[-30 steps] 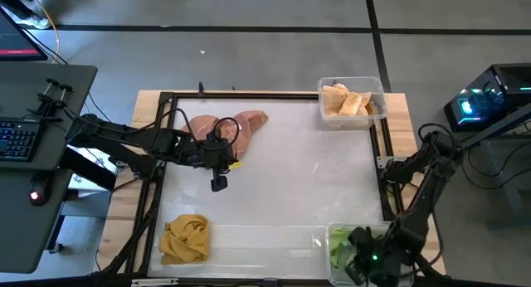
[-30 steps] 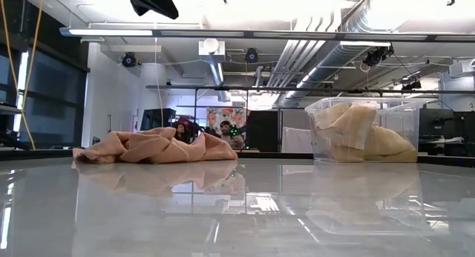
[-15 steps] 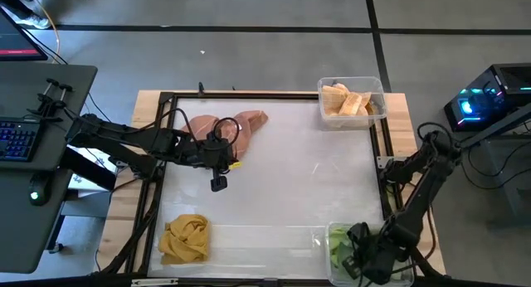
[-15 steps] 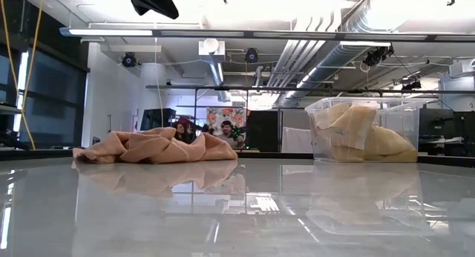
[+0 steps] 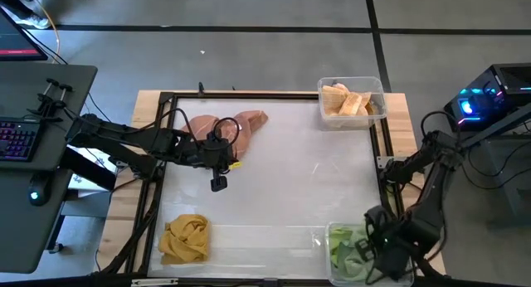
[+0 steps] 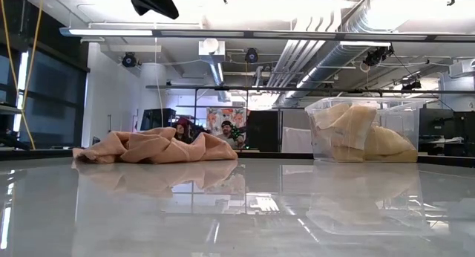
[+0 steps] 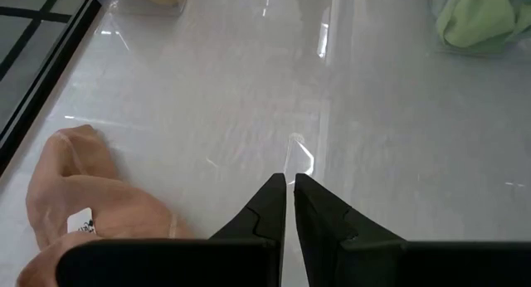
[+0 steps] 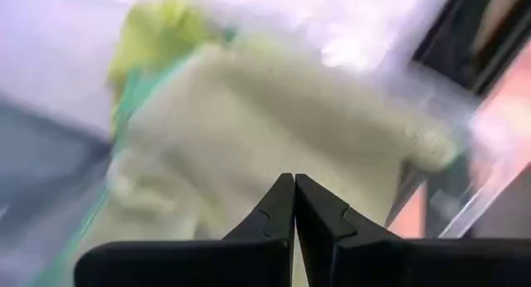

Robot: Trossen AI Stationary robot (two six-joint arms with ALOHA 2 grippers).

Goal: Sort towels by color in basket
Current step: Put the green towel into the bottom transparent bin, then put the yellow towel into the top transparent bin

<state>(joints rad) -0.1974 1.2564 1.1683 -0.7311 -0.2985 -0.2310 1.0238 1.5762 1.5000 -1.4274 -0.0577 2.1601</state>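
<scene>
1. High view: the left gripper [image 5: 218,184] hangs over bare white table [image 5: 282,187], just beside the salmon pink towel [image 5: 217,127] heaped near the far left corner.
2. Left wrist view shows that gripper's fingers [image 7: 267,211] pressed together, gripping nothing, with the pink cloth off to one side.
3. The right gripper [image 5: 365,252] sits above the clear bin [image 5: 335,275] at the near right corner, which holds the light green towels [image 5: 341,247].
4. Right wrist view: its fingertips [image 8: 283,206] meet, with pale green cloth right behind them; no cloth is pinched.
5. A mustard yellow towel [image 5: 184,238] lies bunched at the near left corner, well apart from both grippers.
6. Pale beige towels [image 5: 347,101] fill the clear bin at the far right corner [image 5: 377,86].
</scene>
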